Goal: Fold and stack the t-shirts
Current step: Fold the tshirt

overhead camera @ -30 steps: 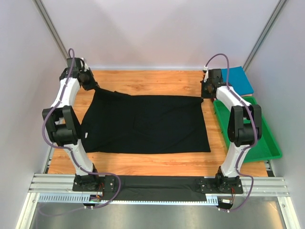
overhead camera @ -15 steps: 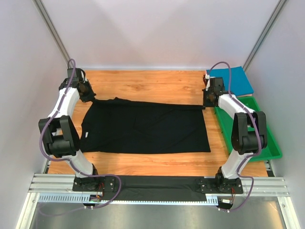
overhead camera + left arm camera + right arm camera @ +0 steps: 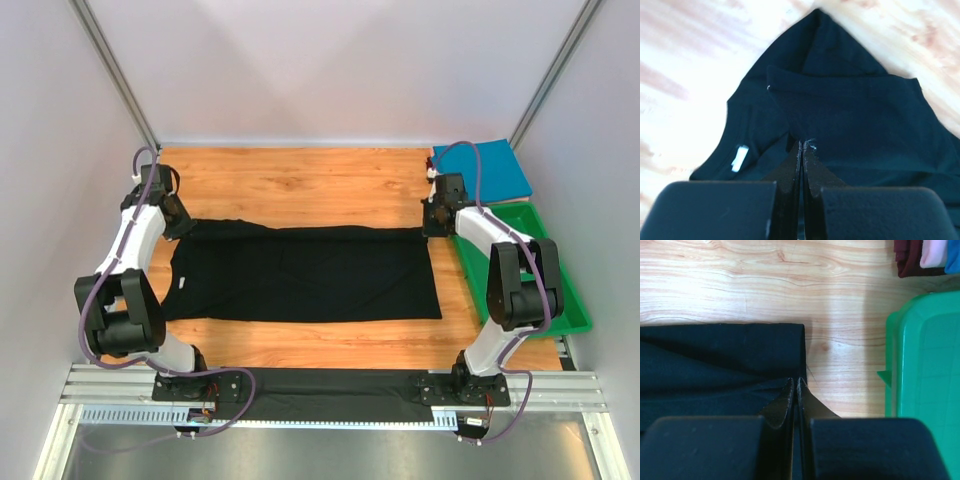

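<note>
The black t-shirt lies spread across the middle of the wooden table, its far part doubled over toward me. My left gripper is shut on the cloth at its far left edge; in the left wrist view the black t-shirt bunches up to the gripper. At the far right corner my right gripper is shut on the black t-shirt, pinched at the gripper. A teal-blue t-shirt lies folded at the back right. A reddish t-shirt shows under it.
A green plastic tray stands along the right edge of the table, close beside my right arm, and its rim shows in the right wrist view. Bare wood lies beyond the black shirt. Another black cloth drapes over the near rail.
Both grippers have come toward me and down with the black shirt's far edge, laying it over the rest. The shirt's outline is now shorter front to back.
</note>
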Controlling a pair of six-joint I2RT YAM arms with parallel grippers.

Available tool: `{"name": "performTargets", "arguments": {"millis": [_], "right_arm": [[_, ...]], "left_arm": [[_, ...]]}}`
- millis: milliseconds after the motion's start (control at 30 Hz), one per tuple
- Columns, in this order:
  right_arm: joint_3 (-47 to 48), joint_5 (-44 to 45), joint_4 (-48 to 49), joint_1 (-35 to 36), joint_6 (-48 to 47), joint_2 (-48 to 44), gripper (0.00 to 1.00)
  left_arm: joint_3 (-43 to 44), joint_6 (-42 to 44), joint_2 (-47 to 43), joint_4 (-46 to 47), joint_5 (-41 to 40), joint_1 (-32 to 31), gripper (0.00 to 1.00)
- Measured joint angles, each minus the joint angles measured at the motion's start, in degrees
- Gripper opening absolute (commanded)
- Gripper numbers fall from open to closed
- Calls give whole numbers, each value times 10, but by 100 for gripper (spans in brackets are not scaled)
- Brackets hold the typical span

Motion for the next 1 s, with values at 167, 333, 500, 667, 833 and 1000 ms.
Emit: {"name": "performTargets", "arguments": {"millis": [167,333,500,667,833,1000], "right_arm": [[-3,6,-1,8,8,-7,0],[-17,27,-3,21,14,-8,0],[-28,57,-9,25,19,-10,0],[-32,73,-14,25,26,-20,0],[-45,77,-21,27,33,-31,2],[-49,77,-40,28,44,-33,22]], "left_arm": [[-14,-16,-23,-24,-30,0,0],[-42,-34,-41,-43,-47,0,0],[-58,-49,-57,-67,-55,0,0],[-64,-56,-62,-81,-59,0,0],[-89,-61,-62,-92,-60,0,0],[-94,-66,-62,-109,-59,0,15]]}}
